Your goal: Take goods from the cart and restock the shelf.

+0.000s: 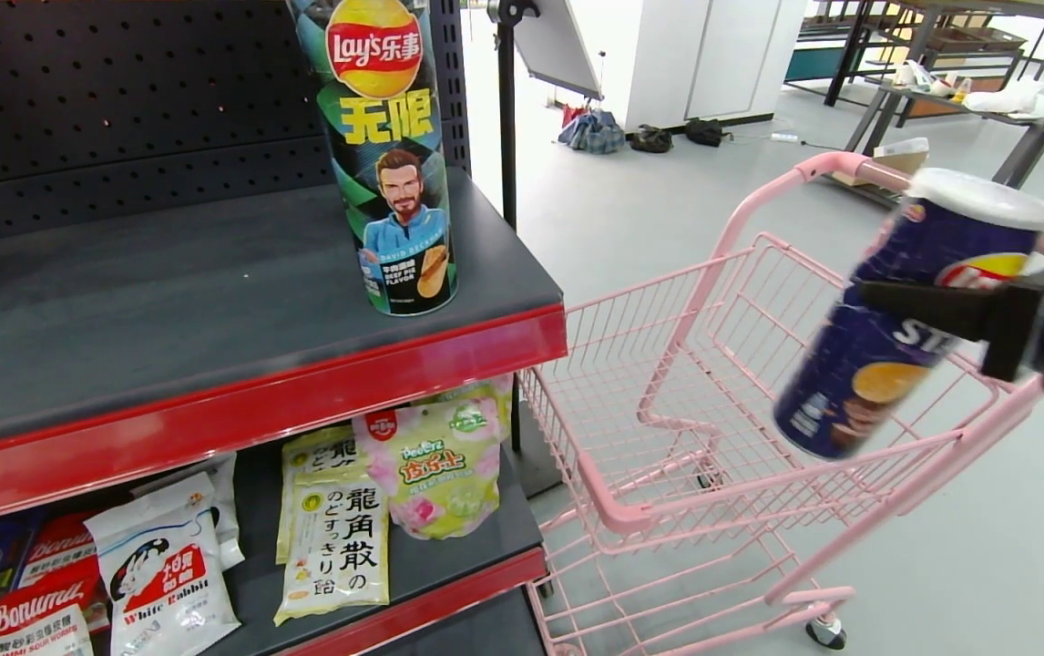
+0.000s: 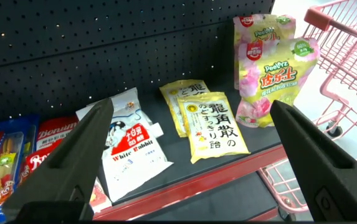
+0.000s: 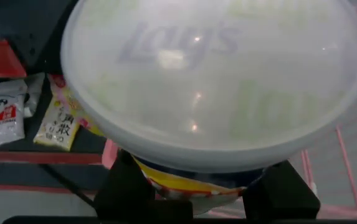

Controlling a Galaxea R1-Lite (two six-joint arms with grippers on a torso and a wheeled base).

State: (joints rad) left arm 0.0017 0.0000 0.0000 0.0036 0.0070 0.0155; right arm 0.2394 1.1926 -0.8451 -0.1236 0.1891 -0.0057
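Closest in, the right wrist view looks down on the translucent lid of the blue chip can. The right end effector is clenched on the can's body just under that lid — one dark finger on each side. The head view adds the can's pose: tilted, lid toward 1 o'clock, held at 3 o'clock over the pink cart.

The left wrist view gives what the head view does not: the left end effector is released, its fingers spread wide with nothing between them. It sits in front of the lower shelf, where a white candy bag, yellow pouches and green-pink pouches sit.

Farther off, at 12 o'clock in the head view, a green chip can stands upright on the upper shelf — close to its red front edge and right end.
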